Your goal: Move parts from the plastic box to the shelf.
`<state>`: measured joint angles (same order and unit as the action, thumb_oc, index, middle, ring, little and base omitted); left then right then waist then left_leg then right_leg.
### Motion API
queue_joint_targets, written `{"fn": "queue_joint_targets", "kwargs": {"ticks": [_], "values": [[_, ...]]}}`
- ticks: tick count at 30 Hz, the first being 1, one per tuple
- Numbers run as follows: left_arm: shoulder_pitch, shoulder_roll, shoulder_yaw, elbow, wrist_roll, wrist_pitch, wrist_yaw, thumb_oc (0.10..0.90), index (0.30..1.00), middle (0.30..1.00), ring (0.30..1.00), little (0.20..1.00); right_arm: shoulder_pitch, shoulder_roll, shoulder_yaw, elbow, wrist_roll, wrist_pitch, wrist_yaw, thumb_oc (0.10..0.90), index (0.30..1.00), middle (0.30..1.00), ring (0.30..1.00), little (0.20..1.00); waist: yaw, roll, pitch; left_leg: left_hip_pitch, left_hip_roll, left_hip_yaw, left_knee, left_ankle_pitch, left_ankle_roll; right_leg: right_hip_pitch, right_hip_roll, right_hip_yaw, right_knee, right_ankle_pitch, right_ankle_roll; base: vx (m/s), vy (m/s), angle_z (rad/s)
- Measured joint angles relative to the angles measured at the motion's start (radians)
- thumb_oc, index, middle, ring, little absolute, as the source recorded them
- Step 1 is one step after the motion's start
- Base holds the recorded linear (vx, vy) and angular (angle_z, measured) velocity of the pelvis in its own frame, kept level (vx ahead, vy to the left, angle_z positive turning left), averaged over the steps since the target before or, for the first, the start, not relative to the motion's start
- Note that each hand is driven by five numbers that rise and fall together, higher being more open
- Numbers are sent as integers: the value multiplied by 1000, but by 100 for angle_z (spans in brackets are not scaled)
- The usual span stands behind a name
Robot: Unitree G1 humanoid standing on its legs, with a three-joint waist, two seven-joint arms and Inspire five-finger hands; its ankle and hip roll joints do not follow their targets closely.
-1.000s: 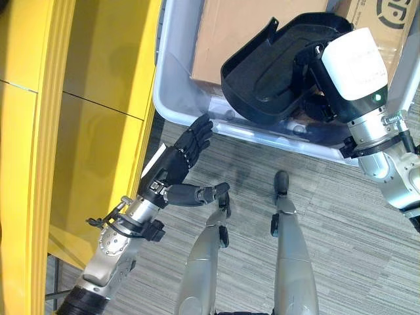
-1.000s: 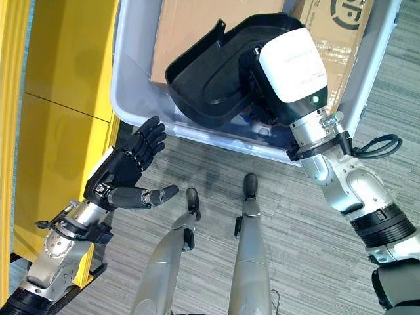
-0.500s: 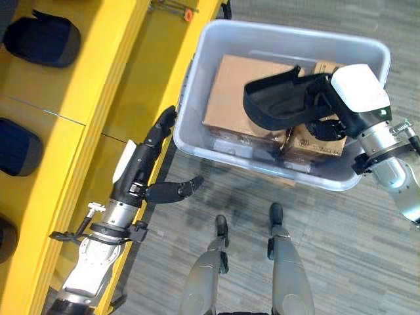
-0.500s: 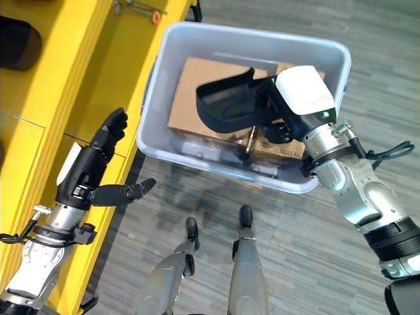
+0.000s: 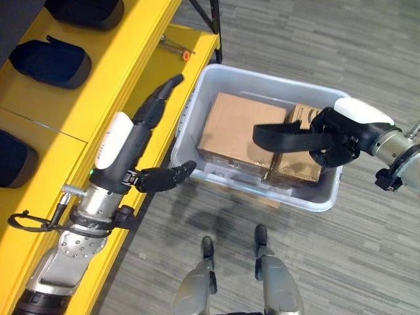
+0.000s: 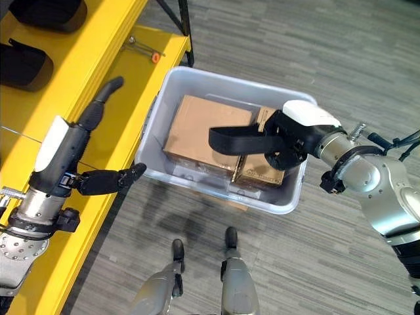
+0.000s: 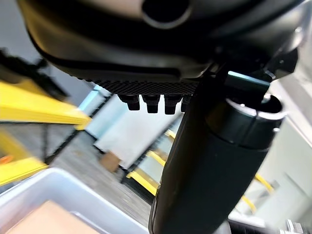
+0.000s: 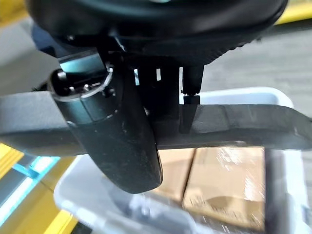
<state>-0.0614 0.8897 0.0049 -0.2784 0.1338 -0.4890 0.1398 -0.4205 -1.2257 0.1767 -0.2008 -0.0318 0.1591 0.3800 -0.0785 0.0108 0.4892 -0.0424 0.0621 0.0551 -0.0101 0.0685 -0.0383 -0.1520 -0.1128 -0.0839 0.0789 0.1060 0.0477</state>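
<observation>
Your right hand is clamped on the black moulded part, fingers and thumb curled round its edge, and the part hangs above the two cardboard boxes inside the grey plastic box. Over the last second the camera has drawn back: the whole bin and the yellow shelf now show, and the part has turned from broadside to edge-on. That reads as the lift being done and the carry toward the shelf being next.

Your left hand is empty, fingers straight along the shelf's front edge, thumb stuck out toward the bin's near corner. It has risen from beside the bin wall to level with the shelf.

Past that left hand, three dark parts already sit on the shelf, and a small orange-tipped tool lies near its far end. Between your right hand and the shelf stand the bin's left wall and your own left arm, so I judge you'll pass the part to your left hand.
</observation>
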Motion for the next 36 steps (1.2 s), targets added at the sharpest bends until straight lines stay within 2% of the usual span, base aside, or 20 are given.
{"fn": "queue_joint_targets", "kwargs": {"ticks": [2,6,9,13,20,28,31,36], "values": [[-67,24,-50,-5,-1,2,-36,900,1000,1000,1000,1000,-1,0,0,-37,5,27,33,400,300,300,300,300,-4,-17,-9,14,2,17,-1,-8,3,8,3,12,-1,2,0,71,7,-17],[-159,25,-148,-30,-5,26,-111,900,1000,1000,1000,1000,-35,1,18,-85,5,50,53,400,300,300,300,300,-27,-20,-32,47,4,24,-6,-13,0,41,7,20,-16,6,0,63,-3,-10],[-197,-10,-202,-45,-14,66,-156,900,1000,1000,1000,1000,-105,5,73,-86,5,82,63,400,300,300,300,300,-39,-21,-80,51,8,39,-14,-15,1,40,15,34,-33,14,-1,14,-16,-14],[-191,-94,-218,-46,-52,142,-200,900,1000,1000,1000,1000,-129,52,90,-86,4,125,70,400,300,300,300,300,-53,-23,-119,82,12,50,-33,-12,-4,72,22,45,-66,26,-1,-10,-14,-9],[-175,-141,-276,-40,-52,207,-253,900,1000,1000,1000,1000,-132,143,131,-107,-5,176,78,400,300,300,300,300,-57,-24,-165,107,18,63,-52,-10,-6,94,31,53,-90,39,-6,-6,-8,-4],[-113,-167,-277,-39,-50,231,-285,900,1000,1000,1000,1000,-132,223,143,-107,-26,209,96,400,300,300,300,300,-58,-15,-186,116,21,75,-66,-5,-6,107,36,62,-129,66,-9,-8,4,-5],[-118,-168,-279,-39,-48,235,-285,900,1000,1000,1000,1000,-132,276,170,-106,-47,210,96,400,300,300,300,300,-60,-8,-193,118,22,76,-67,-4,-7,109,38,65,-134,70,-10,0,6,-4],[-124,-168,-285,-39,-40,255,-305,900,1000,1000,1000,1000,-132,307,241,-105,-69,197,110,400,300,300,300,300,-57,-1,-198,128,22,75,-68,-4,-8,134,39,64,-159,80,-10,-5,6,2]]}}
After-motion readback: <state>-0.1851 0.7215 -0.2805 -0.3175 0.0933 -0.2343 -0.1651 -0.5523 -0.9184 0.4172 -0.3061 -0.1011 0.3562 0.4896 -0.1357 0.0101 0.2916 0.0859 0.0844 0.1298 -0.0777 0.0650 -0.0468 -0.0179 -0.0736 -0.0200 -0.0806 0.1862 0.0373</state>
